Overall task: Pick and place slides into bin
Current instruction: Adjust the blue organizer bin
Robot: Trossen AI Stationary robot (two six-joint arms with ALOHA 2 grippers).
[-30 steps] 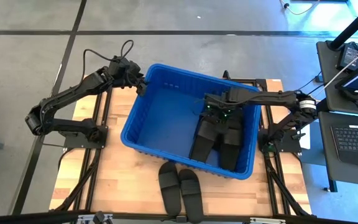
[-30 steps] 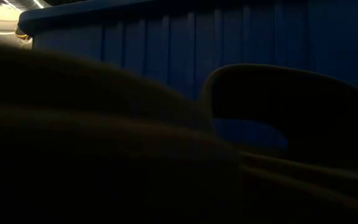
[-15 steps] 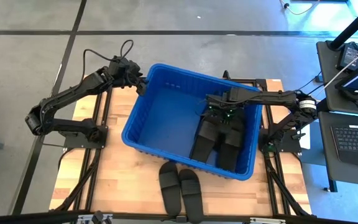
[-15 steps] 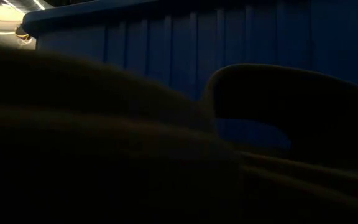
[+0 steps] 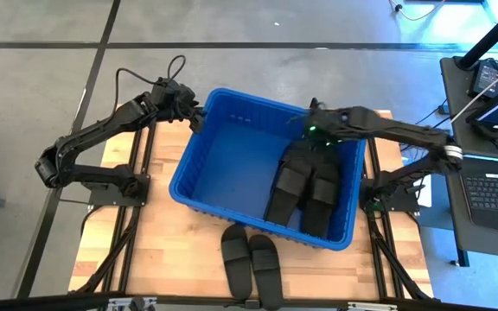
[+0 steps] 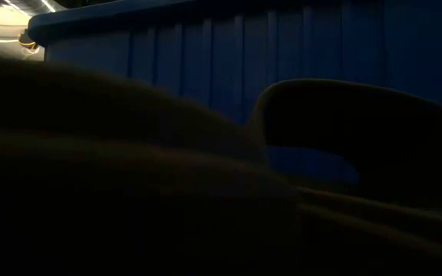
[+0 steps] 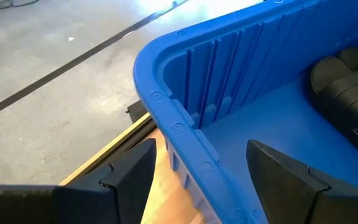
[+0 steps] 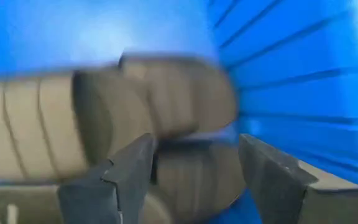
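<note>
The blue bin (image 5: 232, 95) stands mid-table. Several black slides (image 5: 305, 190) lie inside it against its right wall, partly stacked. Two more black slides (image 5: 236, 255) (image 5: 264, 268) lie side by side on the table in front of the bin's near wall. My right gripper (image 5: 311, 136) is open and empty above the far end of the slides in the bin (image 8: 154, 99). My left gripper (image 5: 199, 117) is open at the bin's far left corner. One of its fingers is outside and one inside the rim (image 7: 179, 127); whether they touch it I cannot tell.
In the low view a slide's strap (image 6: 351, 123) fills the foreground in front of the bin's near wall (image 6: 206, 54). The left half of the bin's floor (image 5: 232, 164) is bare. Desks with a laptop (image 5: 495, 190) stand beyond the table's right edge.
My right gripper has risen and drawn back toward the table's far edge, away from the slides in the bin, which stay where they lay. The right wrist view is blurred by this motion.
</note>
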